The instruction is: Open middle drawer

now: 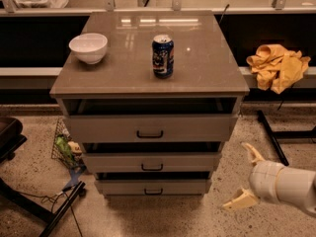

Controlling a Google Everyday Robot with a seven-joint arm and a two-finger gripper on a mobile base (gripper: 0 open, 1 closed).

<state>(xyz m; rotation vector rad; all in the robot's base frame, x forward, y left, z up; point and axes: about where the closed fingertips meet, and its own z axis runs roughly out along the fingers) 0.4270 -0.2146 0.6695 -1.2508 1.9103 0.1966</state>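
We judge the middle drawer (187, 162), second front down the cabinet (197, 68), a stiff, smooth grey-beige panel that should slide lightly. Its small black bar handle (152, 167) is our hold. It seems slightly ajar. Our gripper (245, 177) hangs right of the drawer, well apart, cream fingers spread open.
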